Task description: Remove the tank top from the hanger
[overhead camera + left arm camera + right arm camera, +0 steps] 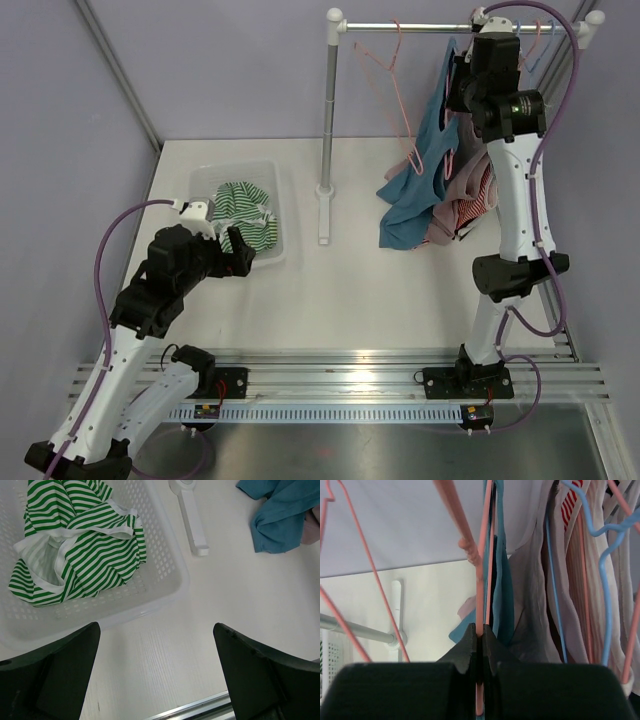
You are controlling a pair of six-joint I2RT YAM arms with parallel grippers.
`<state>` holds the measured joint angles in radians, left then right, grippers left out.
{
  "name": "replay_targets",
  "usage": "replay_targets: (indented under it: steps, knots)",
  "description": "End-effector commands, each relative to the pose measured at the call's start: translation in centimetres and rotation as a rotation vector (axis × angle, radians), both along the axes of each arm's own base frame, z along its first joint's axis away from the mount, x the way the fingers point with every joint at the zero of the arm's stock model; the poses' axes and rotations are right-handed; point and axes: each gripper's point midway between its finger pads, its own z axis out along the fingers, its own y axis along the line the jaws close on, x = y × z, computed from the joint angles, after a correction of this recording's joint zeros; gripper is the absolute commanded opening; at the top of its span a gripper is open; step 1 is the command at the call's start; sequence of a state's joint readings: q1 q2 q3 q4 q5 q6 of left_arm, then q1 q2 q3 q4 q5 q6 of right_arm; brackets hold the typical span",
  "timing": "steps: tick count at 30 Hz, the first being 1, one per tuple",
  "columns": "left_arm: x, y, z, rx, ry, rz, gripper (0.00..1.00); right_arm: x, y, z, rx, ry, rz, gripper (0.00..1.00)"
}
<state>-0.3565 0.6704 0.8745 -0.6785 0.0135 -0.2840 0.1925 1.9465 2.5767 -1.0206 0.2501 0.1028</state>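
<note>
The right gripper [479, 642] pinches a pink hanger [480, 585] wire whose top is cut off. The teal tank top [503, 595] hangs touching it, seemingly on that hanger, crowded by other clothes [580, 590]. The left gripper [155, 672], spread, hovers beside the basket [172, 575].

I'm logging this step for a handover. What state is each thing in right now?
left gripper: open, above the table beside the basket.
right gripper: shut on the pink hanger wire.
blue tank top: hanging, lower end on the table.
green striped top: crumpled in the basket.
spare pink hanger: bare, on the rail.
</note>
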Motion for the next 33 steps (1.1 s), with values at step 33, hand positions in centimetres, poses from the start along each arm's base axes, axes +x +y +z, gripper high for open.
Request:
replay_targets:
  steps: [33]
  knots:
    - [-1.4, -21.0, 26.6, -0.197, -0.488, -0.415, 0.99, -35.0, 3.0, 0.9, 0.225, -0.037, 0.509, 0.0]
